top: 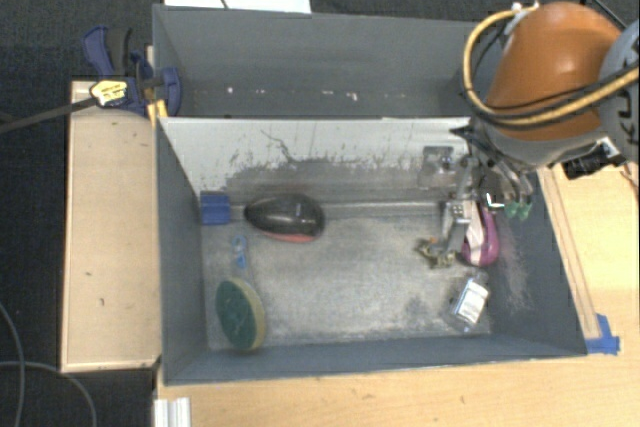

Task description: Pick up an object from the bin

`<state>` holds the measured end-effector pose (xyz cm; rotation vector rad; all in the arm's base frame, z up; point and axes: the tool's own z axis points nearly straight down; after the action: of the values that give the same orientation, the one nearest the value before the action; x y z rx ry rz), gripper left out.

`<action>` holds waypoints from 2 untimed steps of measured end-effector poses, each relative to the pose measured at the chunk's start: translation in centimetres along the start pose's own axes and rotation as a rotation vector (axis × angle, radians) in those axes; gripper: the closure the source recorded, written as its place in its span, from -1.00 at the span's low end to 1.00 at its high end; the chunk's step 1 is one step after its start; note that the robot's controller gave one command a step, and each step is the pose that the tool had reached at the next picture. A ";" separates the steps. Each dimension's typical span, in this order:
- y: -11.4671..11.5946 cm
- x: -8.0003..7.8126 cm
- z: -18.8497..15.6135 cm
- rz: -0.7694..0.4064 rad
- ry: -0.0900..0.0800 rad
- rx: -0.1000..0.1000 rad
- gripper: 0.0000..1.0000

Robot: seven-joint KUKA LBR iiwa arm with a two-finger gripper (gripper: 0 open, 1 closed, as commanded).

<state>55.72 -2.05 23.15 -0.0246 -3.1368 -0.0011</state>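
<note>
- Your gripper (461,237) is low at the right end of the bin (300,55), close to the floor. It sits under the orange cover (548,60) on the wrist.
- You cannot tell here whether the gripper is apart or together. The wrist hardware hides its tips.
- The nearest thing is a purple piece (487,240), long and rounded, lying just beside the gripper on its right and seemingly touching it. Judge this as the likely pick, but nothing shows it clamped.
- A small brown bit (435,253) lies just left of the gripper, on the floor.
- A silver packet (468,302) lies near the front right, apart from the gripper. It is tilted and probably sits where it fell.
- The other things are well apart at the left end, so they should not get in your way:
  - a black mouse (285,216) with a red edge underneath;
  - a blue block (213,208) against the left wall;
  - a green disc (240,315) leaning on edge in the front left corner.
- The things lie scattered rather than heaped, which gives you room to close on one alone.
- The right wall is near, so watch your clearance there when lifting.
- No brand or writing can be read. The packet has a pale face like a label, but it is too small to make out.
</note>
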 end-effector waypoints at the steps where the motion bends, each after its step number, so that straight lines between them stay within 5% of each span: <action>1: -3.3 0.3 7.1 -0.225 -0.002 0.001 -1.00; 2: -10.4 2.2 14.1 -0.364 -0.002 0.002 -1.00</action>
<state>53.29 -12.42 9.10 0.5441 -3.0912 0.0009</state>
